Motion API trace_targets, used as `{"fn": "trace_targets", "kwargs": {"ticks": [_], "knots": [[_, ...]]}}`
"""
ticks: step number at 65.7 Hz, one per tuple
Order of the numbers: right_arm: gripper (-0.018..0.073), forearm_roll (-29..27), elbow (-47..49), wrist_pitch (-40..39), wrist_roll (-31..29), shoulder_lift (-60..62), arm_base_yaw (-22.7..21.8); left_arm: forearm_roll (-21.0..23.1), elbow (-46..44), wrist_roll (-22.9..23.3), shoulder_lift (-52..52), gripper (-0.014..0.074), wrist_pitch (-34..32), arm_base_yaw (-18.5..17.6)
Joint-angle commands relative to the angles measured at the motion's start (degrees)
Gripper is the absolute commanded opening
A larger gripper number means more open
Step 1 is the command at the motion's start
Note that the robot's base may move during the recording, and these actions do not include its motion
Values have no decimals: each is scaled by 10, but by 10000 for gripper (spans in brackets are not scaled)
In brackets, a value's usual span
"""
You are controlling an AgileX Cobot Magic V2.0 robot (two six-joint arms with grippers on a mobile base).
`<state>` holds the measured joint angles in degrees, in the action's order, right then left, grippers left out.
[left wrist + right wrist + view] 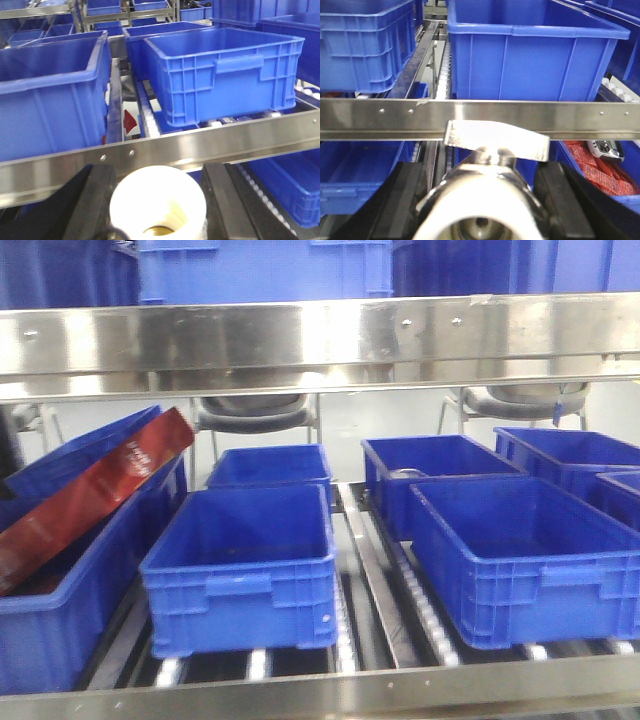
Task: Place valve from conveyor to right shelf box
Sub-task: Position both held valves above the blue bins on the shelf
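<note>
In the right wrist view my right gripper (482,172) is shut on a valve (485,200), a silver ringed body with a white cap facing the camera and a flat silver tab (497,140) on top. It hangs in front of the shelf's steel front rail (600,117), below a blue box (535,55). In the left wrist view my left gripper (159,175) is shut on another white-capped fitting (157,200); only its cap shows. It is level with the steel rail (225,140). The conveyor is out of view. Neither gripper shows in the front view.
The front view shows shelf roller lanes with blue boxes: a near right box (520,560), a middle one (245,565), and a left one holding a red packet (90,495). A steel beam (320,340) crosses overhead. A lower box holds red items (600,172).
</note>
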<state>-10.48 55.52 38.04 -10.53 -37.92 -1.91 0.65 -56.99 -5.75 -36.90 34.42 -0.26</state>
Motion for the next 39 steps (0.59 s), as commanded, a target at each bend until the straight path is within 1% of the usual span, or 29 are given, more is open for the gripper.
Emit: {"fn": "trace_targets", "kwargs": {"ticks": [1, 39], "knots": [[-151, 2, 10, -50, -1, 3, -1, 1, -4, 3, 4, -111, -30, -2], [-151, 2, 10, -50, -1, 3, -1, 1, -4, 3, 4, -111, -30, -2]]}}
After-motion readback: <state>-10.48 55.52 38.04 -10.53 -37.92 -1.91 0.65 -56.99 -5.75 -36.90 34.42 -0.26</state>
